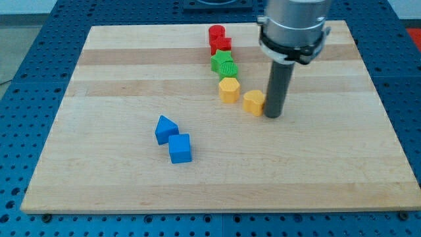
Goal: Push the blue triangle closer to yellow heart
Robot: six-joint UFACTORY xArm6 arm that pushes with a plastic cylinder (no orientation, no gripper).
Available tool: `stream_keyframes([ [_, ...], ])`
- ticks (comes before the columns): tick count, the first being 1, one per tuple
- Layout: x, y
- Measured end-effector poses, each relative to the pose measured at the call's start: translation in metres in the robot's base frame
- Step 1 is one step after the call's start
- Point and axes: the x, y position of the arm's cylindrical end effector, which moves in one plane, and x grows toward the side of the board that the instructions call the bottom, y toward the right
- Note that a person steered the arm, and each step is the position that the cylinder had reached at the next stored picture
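Note:
The blue triangle (165, 128) lies left of the board's middle, touching a blue cube (179, 148) just below and to its right. The yellow heart (253, 102) lies right of centre. My tip (272, 116) stands right beside the yellow heart, at its right edge, touching or nearly touching it. The tip is far to the right of the blue triangle.
A yellow hexagon (229, 89) sits up-left of the heart. Above it, a column holds two green blocks (223, 64), a red block (222, 45) and a red cylinder (216, 32). The wooden board (99, 79) rests on a blue perforated table.

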Motion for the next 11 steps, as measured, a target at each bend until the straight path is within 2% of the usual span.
stream_keyframes([
  [2,0.002,-0.030],
  [4,0.022,0.012],
  [5,-0.003,0.014],
  [8,-0.010,-0.011],
  [9,0.007,-0.003],
  [10,0.078,0.010],
  [11,0.159,-0.030],
])
